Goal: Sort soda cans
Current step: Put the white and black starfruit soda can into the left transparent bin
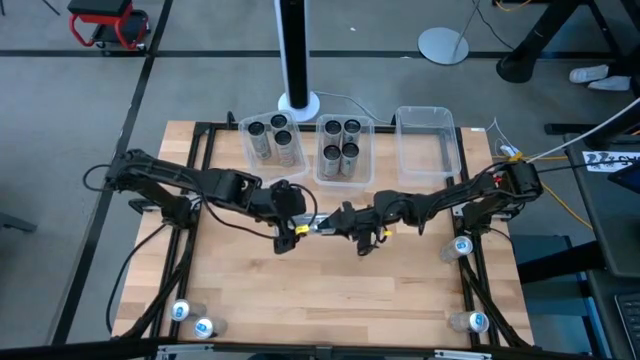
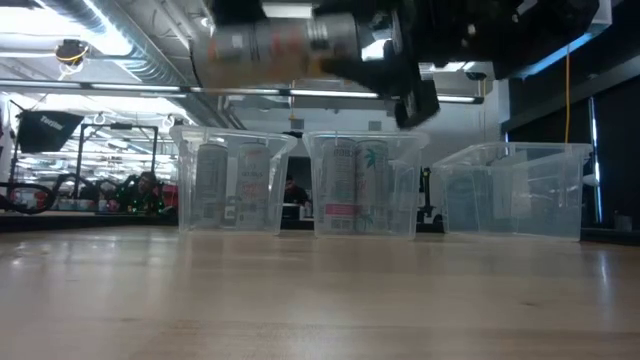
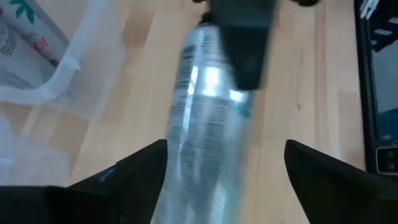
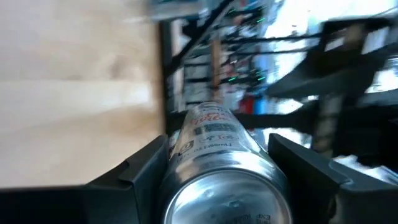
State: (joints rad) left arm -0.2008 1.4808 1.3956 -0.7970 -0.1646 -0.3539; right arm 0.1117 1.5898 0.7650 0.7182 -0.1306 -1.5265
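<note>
One silver soda can (image 1: pixel 321 224) (image 2: pixel 270 45) hangs lying level, high above the middle of the table, between my two grippers, which face each other. My right gripper (image 1: pixel 345 219) (image 4: pixel 217 138) comes from the right and is shut on it. My left gripper (image 1: pixel 300 226) (image 3: pixel 227 146) comes from the left and is open. Its fingers stand either side of the can's other end (image 3: pixel 205 137), with a gap showing on one side. Dark-topped cans stand in the left bin (image 1: pixel 272 140) and the middle bin (image 1: pixel 345 150). My right gripper pinches the can by its round side (image 4: pixel 186 146) between both fingers. The fingers lie level along the can's length, coming from the table's right. The can's end (image 4: pixel 227 202) faces the wrist. The can is lifted clear of the table and lies level.
A third clear bin (image 1: pixel 428 140) at the far right holds nothing. Pale-topped cans sit near the table's edges: two at the near left (image 1: pixel 192 318), one at the right (image 1: pixel 462 246), one at the near right (image 1: pixel 476 321). Bare wood lies below the grippers.
</note>
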